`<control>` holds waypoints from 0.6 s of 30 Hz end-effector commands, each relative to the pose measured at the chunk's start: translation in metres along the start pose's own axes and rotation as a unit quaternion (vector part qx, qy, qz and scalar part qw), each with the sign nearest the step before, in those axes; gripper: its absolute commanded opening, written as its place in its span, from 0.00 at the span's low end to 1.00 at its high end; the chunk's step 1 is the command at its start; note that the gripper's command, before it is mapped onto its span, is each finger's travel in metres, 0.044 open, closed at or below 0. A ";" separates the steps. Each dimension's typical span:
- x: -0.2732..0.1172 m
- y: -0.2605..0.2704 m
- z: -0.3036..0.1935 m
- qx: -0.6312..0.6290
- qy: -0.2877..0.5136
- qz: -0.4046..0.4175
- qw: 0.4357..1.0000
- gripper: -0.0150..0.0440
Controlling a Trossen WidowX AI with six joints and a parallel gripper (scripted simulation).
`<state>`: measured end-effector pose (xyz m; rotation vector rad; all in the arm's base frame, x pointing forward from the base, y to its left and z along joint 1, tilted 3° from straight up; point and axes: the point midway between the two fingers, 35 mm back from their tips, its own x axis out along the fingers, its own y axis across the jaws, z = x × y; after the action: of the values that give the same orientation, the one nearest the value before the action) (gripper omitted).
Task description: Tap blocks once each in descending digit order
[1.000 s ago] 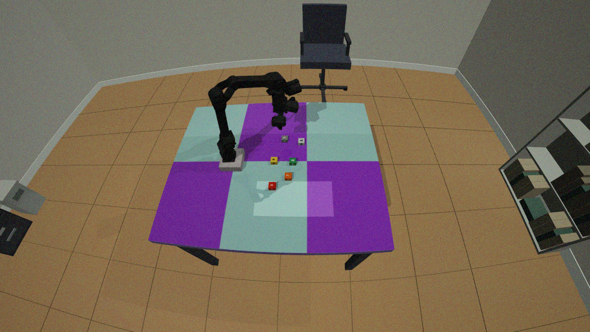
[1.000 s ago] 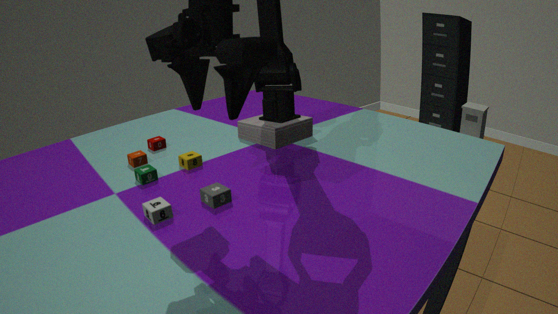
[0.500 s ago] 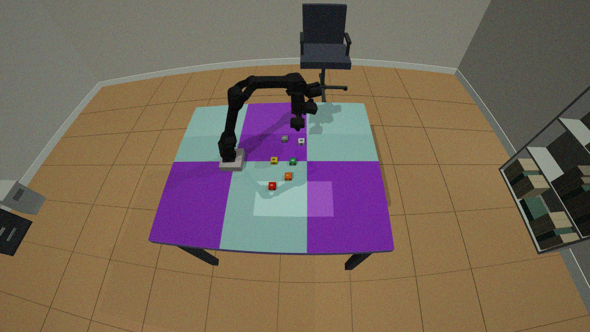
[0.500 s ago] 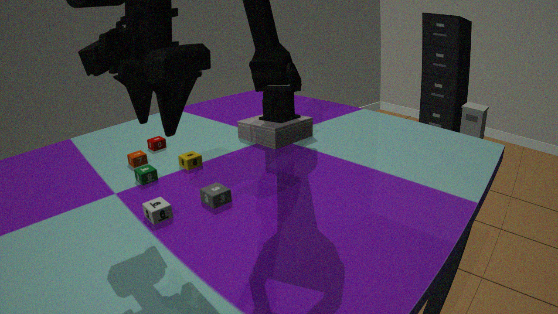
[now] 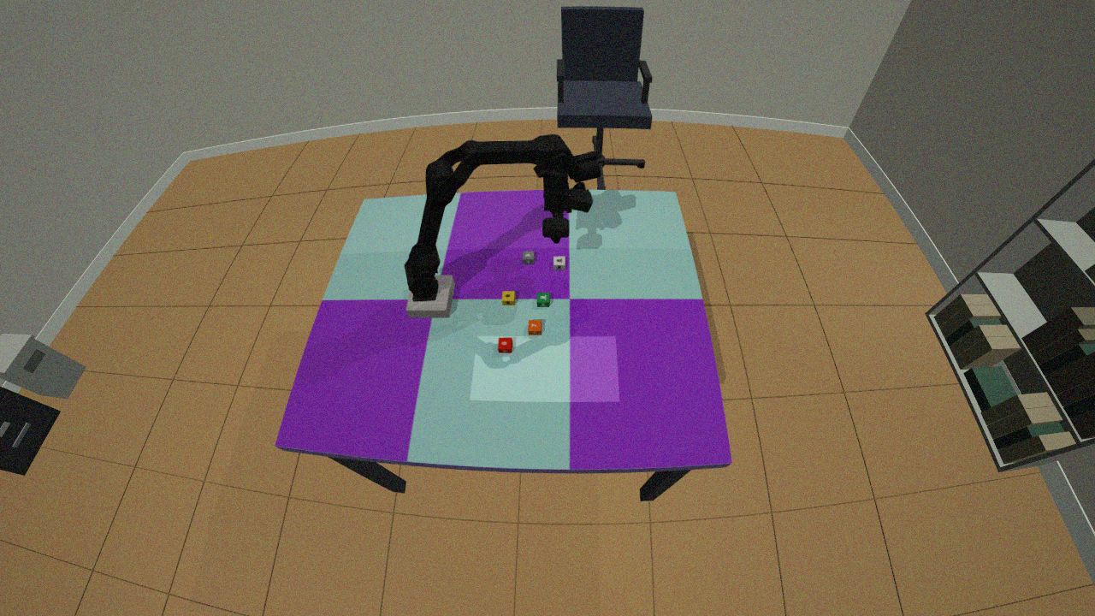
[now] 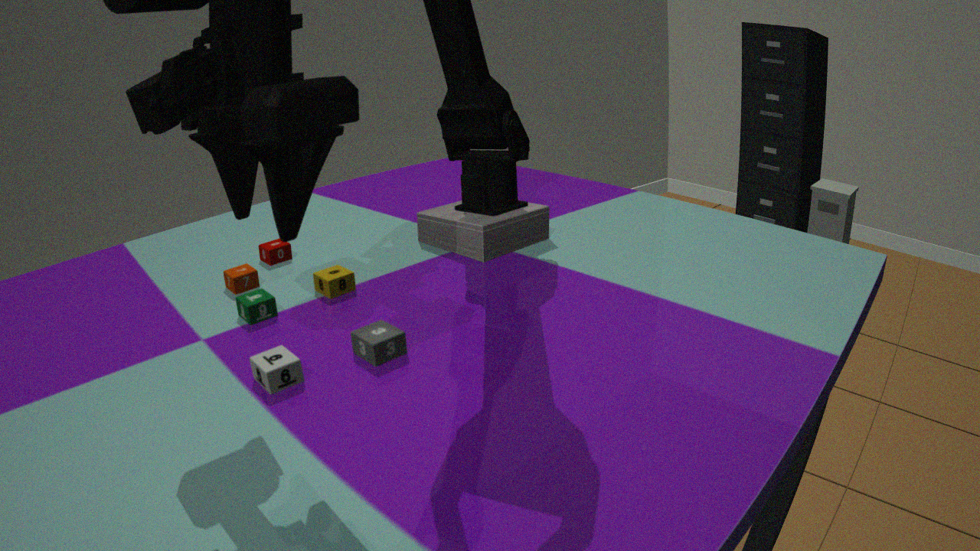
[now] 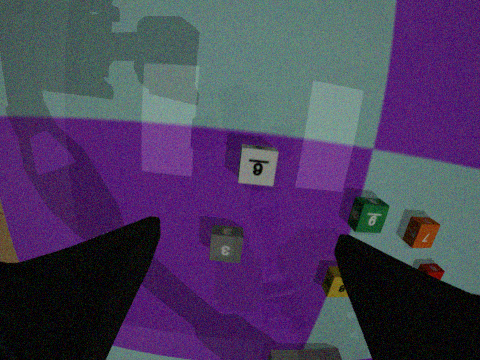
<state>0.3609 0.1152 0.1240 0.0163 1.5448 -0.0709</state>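
The fingers [image 6: 291,198] are spread wide and empty, high above the surface [image 6: 685,260]. The white block [image 6: 276,368], judged the target, lies near the gray block [image 6: 378,342]. Descent should be centred so that neither is displaced.

You get a high, distant top view, a low close exterior view, and a down-facing wrist view, all sharing the table [image 5: 367,398].

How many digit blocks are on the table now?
6: white and grey on purple; green, yellow, orange, red on the teal square. None seems hidden.
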 end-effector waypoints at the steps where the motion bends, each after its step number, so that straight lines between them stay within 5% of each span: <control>1: -0.002 0.000 0.001 -0.002 -0.002 0.000 1.000 0.93; 6: -0.002 -0.013 0.000 -0.002 -0.002 -0.001 1.000 0.93; 13: -0.002 -0.122 -0.030 -0.002 -0.001 -0.006 1.000 0.93; 18: -0.001 -0.128 -0.033 -0.002 -0.001 -0.006 1.000 0.93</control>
<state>0.3279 -0.0079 0.1313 0.0242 1.5386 -0.1000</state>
